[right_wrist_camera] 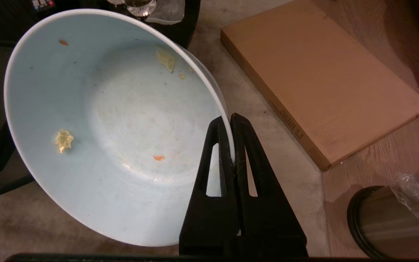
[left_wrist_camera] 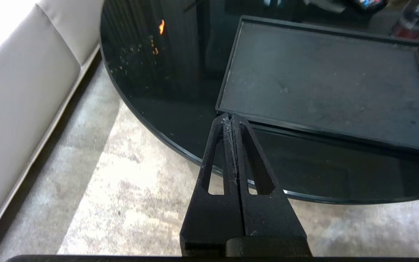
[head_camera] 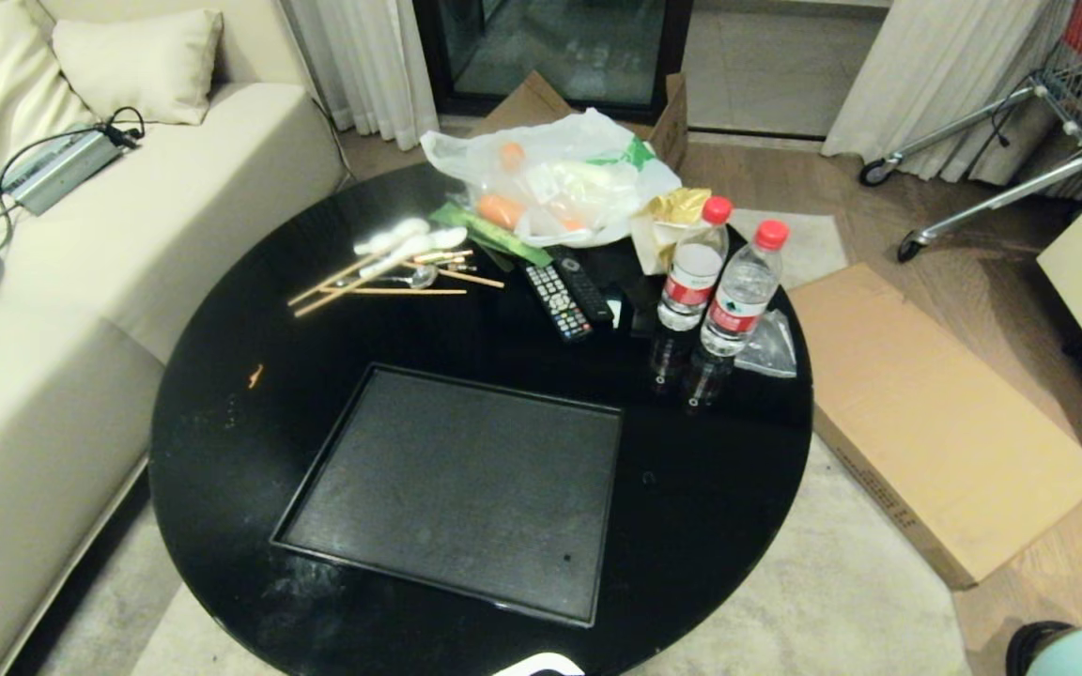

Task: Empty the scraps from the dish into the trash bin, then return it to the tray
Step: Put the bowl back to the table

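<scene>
Three views, each showing something the others lack. Head view: a round, glossy black table (head_camera: pixel 222 451) carries the tray (head_camera: pixel 456 488), a flat rectangular matte black tray with a low raised rim, bare and set near the table's front edge; along the far edge lie wooden chopsticks (head_camera: pixel 381 286), two remote controls (head_camera: pixel 569 296), a translucent plastic bag (head_camera: pixel 550 183) and two clear water bottles (head_camera: pixel 724 286) with red caps. A flat cardboard box (head_camera: pixel 935 413) lies on the floor beside the table's right edge, and a cream sofa (head_camera: pixel 81 282) stands along its left edge. Neither arm appears here. Left wrist view: the left gripper (left_wrist_camera: pixel 230 118), its black slotted fingers pressed together on nothing, hangs over the table's front edge, just short of the tray's near rim. Right wrist view: the right gripper (right_wrist_camera: pixel 227 122) is clamped on the rim of the dish (right_wrist_camera: pixel 115 123), a smooth pale bluish-white bowl held tilted off the table over the carpet; a few scraps (right_wrist_camera: pixel 63 140), pale yellow peel and orange flecks, cling to its inner wall. Only this view clearly shows the trash bin (right_wrist_camera: pixel 387 222), cylindrical shiny steel with a black ring and clear liner, standing on the wooden floor near the box's corner.
</scene>
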### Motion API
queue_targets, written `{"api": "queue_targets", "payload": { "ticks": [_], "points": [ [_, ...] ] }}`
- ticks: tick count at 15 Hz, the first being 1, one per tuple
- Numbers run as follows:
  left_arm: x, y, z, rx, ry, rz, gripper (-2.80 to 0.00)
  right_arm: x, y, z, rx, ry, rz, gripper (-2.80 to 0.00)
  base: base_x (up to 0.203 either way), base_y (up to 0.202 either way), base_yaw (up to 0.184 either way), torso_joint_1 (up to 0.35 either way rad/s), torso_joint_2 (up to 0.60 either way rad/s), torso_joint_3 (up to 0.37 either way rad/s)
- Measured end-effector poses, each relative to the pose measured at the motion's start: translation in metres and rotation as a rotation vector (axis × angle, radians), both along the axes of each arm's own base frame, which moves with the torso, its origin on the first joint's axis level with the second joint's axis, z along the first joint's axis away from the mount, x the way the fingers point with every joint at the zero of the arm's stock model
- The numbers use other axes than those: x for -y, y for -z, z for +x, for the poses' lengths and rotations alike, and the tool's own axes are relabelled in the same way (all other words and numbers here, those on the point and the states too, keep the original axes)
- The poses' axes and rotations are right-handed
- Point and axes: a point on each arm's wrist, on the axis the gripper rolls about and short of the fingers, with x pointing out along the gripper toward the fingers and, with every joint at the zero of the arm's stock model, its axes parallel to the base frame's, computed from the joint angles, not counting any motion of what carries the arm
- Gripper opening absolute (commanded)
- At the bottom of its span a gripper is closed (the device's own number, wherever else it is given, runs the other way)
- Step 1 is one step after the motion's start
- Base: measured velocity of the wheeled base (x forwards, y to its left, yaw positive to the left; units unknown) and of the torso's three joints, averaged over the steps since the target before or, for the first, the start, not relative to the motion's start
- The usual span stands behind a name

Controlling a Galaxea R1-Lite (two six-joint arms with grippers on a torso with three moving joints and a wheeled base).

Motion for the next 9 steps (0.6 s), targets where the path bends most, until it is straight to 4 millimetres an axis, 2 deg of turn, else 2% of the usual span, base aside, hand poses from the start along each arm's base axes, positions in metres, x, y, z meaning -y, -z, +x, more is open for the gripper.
{"api": "queue_targets", "payload": {
  "ticks": [6, 9],
  "points": [
    [0.0000, 0.0000, 0.0000, 0.000, -0.002, 0.003, -2.80, 0.0000, 0.0000, 0.0000, 0.000, 0.000, 0.007, -2.80, 0.000, 0.000, 0.000, 0.002, 0.00, 0.203],
    [0.0000, 0.0001, 0.0000, -0.001, -0.002, 0.003, -2.80, 0.0000, -0.0001, 0.0000, 0.001, -0.001, 0.003, -2.80, 0.000, 0.000, 0.000, -0.001, 0.00, 0.090]
  ]
}}
